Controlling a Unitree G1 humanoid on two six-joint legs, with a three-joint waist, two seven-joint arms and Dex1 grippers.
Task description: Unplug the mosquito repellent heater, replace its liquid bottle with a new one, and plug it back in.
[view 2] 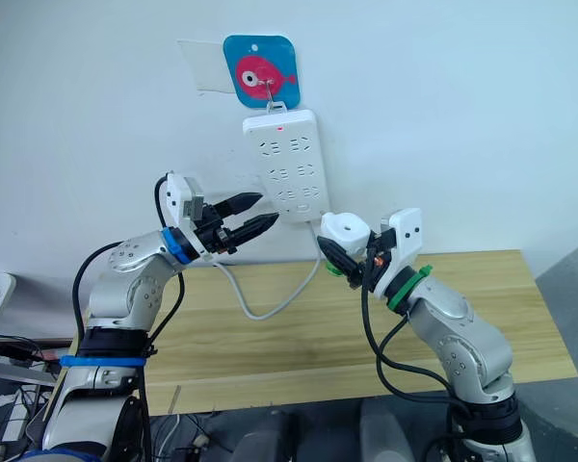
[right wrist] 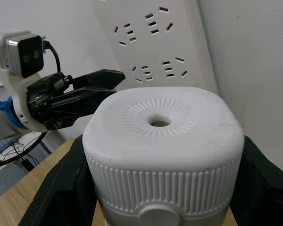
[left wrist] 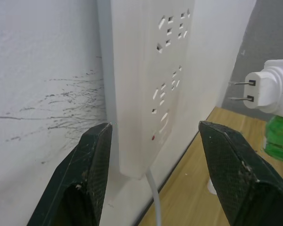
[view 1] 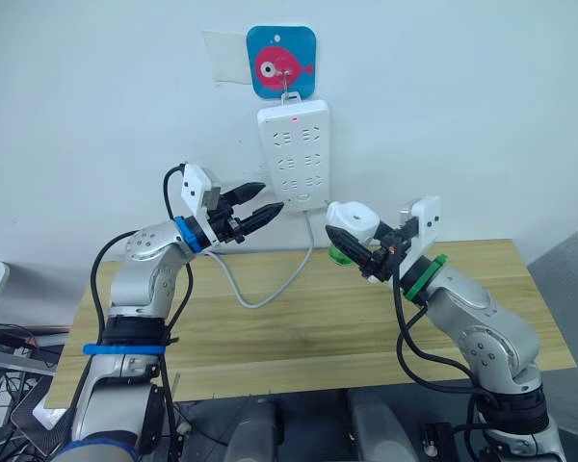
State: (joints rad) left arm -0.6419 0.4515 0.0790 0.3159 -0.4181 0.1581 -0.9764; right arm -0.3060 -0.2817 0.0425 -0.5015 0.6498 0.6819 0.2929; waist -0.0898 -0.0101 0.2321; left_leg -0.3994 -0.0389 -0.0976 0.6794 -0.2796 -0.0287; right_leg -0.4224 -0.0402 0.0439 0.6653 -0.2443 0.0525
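Left eye view: right claw point(view 1: 363, 252) clamps the unplugged mosquito repellent heater point(view 1: 353, 224); left claw point(view 1: 260, 203) gapes empty beside the power strip point(view 1: 295, 154).

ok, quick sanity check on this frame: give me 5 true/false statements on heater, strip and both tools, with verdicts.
1. The right tool holds the heater. True.
2. The heater is plugged into the power strip. False: its prongs are bare, off to the side of the strip.
3. The left tool is open with nothing in it. True.
4. A green bottle sits under the heater. True.
5. The power strip lies flat on the table. False: it hangs on the wall from a hook.
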